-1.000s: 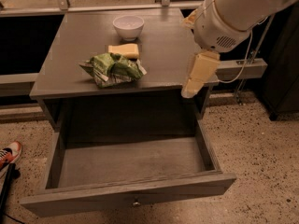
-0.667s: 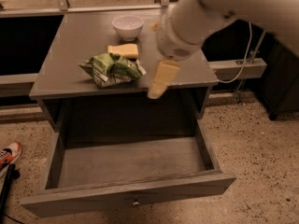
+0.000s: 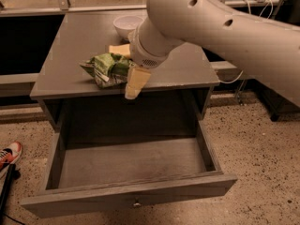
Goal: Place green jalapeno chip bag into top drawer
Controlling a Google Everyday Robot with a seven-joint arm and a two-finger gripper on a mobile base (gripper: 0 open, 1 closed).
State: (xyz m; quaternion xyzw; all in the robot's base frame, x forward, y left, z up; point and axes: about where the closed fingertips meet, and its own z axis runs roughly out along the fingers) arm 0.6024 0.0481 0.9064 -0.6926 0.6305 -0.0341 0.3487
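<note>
Robot arm (image 3: 234, 32), pale and bulky, fills the upper right of the frame and reaches down toward the centre. Below it you see the grey table (image 3: 187, 64), its flat top running across the upper half of the picture.

Under the tabletop, the top drawer (image 3: 131, 163) is pulled well out toward the bottom of the frame. Its wide, shallow inside is open to view, and nothing lies in it. Speckled floor (image 3: 253, 144) shows at the lower right and lower left.

Your gripper (image 3: 133, 86) sits just above centre, at the end of the arm's rounded wrist. It is a cream-yellow piece pointing down and slightly left, and its tip hangs over the table's front edge, above the back of the drawer. You cannot tell from this view whether the gripper is open or closed, or whether it grips anything.

The green jalapeno chip bag (image 3: 105, 68) lies crumpled on the tabletop near the front edge, left of centre, not in the drawer. Its right end meets the gripper in the picture; whether they touch is unclear.

A white bowl (image 3: 125, 25) stands at the back of the table, upper centre. A yellow sponge (image 3: 119, 49) lies between the bowl and the bag, partly hidden by the wrist. Part of a red and white shoe (image 3: 8, 153) shows at the left edge. A small metal knob (image 3: 136, 203) sits at the middle of the drawer front.
</note>
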